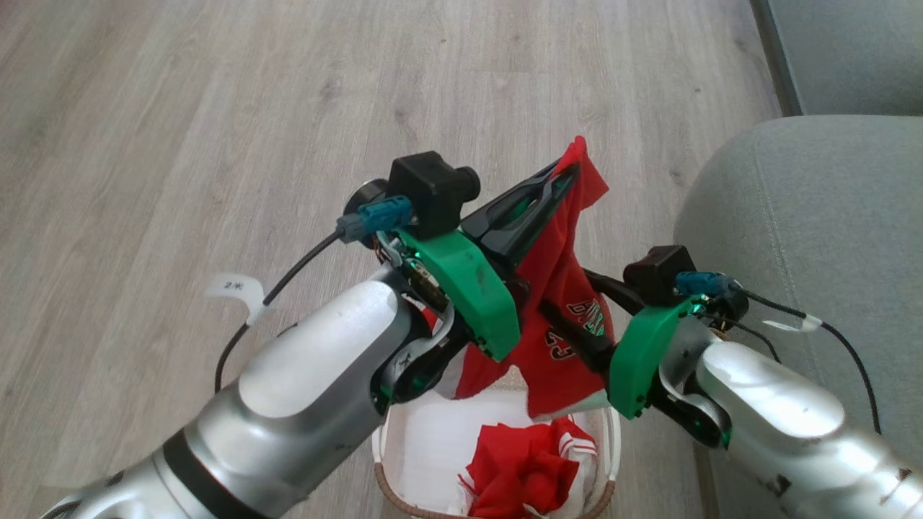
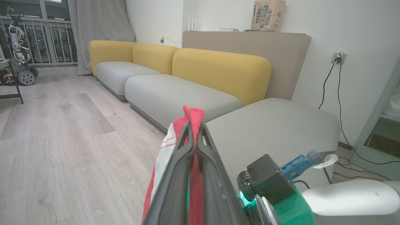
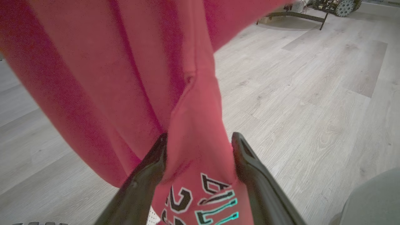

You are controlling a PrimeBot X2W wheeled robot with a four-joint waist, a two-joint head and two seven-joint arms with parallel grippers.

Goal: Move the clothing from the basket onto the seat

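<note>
While one red jersey (image 1: 570, 238) hangs lifted above the basket (image 1: 611, 447), the task looks to me less than half done. The part of the seat (image 1: 793, 216) that shows bears no clothing, and a second garment (image 1: 526, 468) lies crumpled in the basket's bottom.

The left claw (image 1: 559, 180) has its fingers pressed together on a fold at the jersey's top. In the left wrist view a tuft of red pokes out past the tips. From that pinch the cloth drapes down between the two arms, and its lower edge reaches about to the basket's mouth.

The right claw (image 3: 198, 137) stands with its fingers apart, one on each side of the hanging cloth, just above the printed lettering. The jersey runs through the gap and looks close to both inner faces, but nothing is clamped there; whether it touches them I cannot tell.

The seat lies to the robot's right, just beside the basket. By my judgement, what is left is to carry this jersey across and let it go on the seat, then fetch the second garment.
</note>
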